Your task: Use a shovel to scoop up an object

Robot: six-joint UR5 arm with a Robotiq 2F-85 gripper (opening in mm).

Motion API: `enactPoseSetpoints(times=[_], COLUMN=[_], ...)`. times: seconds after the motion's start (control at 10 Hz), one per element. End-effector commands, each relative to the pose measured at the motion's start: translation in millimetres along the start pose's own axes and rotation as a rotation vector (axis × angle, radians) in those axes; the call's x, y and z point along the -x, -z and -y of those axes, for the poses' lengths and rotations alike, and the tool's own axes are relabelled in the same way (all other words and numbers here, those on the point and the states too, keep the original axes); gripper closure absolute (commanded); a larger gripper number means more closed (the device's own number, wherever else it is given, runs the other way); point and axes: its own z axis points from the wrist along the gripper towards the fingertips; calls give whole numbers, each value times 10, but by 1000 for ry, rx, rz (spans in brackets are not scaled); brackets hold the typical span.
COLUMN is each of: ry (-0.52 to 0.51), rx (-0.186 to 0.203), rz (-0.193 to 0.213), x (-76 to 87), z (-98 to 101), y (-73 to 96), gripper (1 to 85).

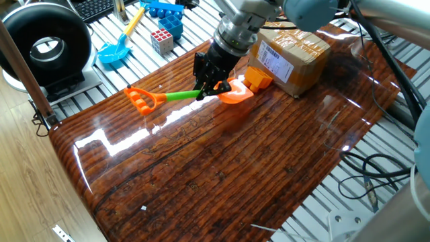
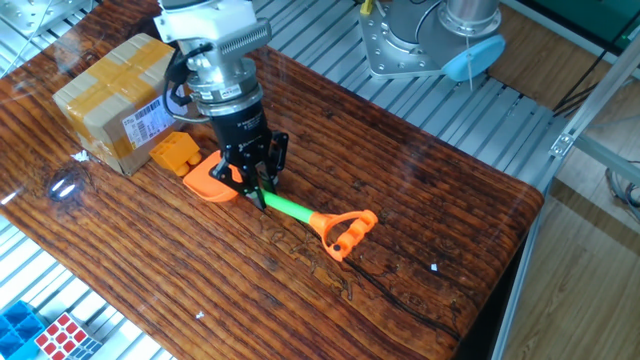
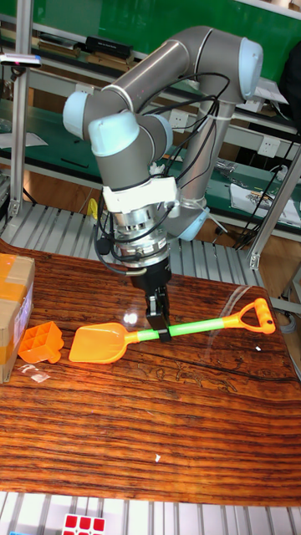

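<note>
The shovel has an orange blade (image 3: pixel 96 344), a green shaft (image 3: pixel 196 327) and an orange loop end (image 3: pixel 255 318). My gripper (image 3: pixel 159 328) is shut on the shaft just behind the blade, also seen as the gripper (image 1: pixel 207 89) and the gripper (image 2: pixel 255 190). The blade (image 2: pixel 210 180) lies low on the wooden table, its loop end (image 1: pixel 140 101) slightly raised. The object, a small orange brick (image 3: pixel 40 343), sits just beyond the blade tip with its hollow grid showing. This brick (image 1: pixel 256 78) rests against the cardboard box; the brick (image 2: pixel 173 153) touches or nearly touches the blade.
A brown cardboard box (image 1: pixel 290 54) stands right behind the brick. Off the wooden table (image 1: pixel 222 168), a blue shovel (image 1: pixel 115 48), a puzzle cube (image 1: pixel 161 40) and blue bricks (image 1: pixel 168 17) lie on the slatted bench. A black round device (image 1: pixel 47 44) stands at the far left.
</note>
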Motion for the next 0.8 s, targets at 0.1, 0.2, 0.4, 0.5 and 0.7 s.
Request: enactPoseSetpoints(times=[0.1,0.2,0.4,0.5,0.7], ry=[-5,-1,-1,-1,3], rx=[-5,-5,-10,-9,-11], rz=[45,47,59,68,73], x=[2,-19,-47,-56,-71], z=[7,10,-1,-13,-20], y=[-21,-28,-64,-86,-101], gripper=[847,847,847,847,847])
